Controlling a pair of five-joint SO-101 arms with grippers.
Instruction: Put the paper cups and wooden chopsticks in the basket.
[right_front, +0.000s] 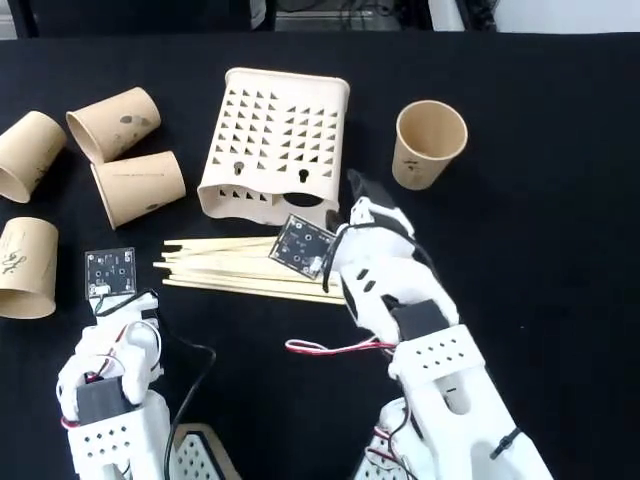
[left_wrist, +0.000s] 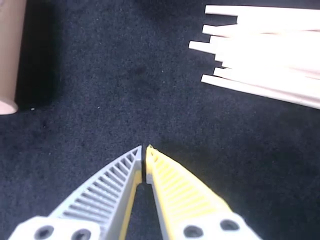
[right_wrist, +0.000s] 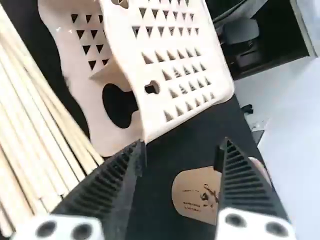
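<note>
The cream perforated basket (right_front: 275, 140) lies tipped over at the table's middle back, also seen in the right wrist view (right_wrist: 145, 65). A bundle of wooden chopsticks (right_front: 235, 268) lies just in front of it. Several paper cups lie on their sides at the left (right_front: 138, 187), and one cup (right_front: 430, 140) stands upright at the right. My right gripper (right_wrist: 182, 145) is open and holds nothing, hovering beside the basket's near corner (right_front: 362, 200), between the chopsticks (right_wrist: 30, 140) and that cup (right_wrist: 200, 195). My left gripper (left_wrist: 145, 148) is shut and empty, low over the cloth, left of the chopstick ends (left_wrist: 250, 55).
A black cloth (right_front: 540, 250) covers the table. A lying cup (right_front: 27, 267) sits close to the left arm (right_front: 110, 370), its side showing in the left wrist view (left_wrist: 10, 50). Red and white cables trail near the right arm's base (right_front: 330, 348).
</note>
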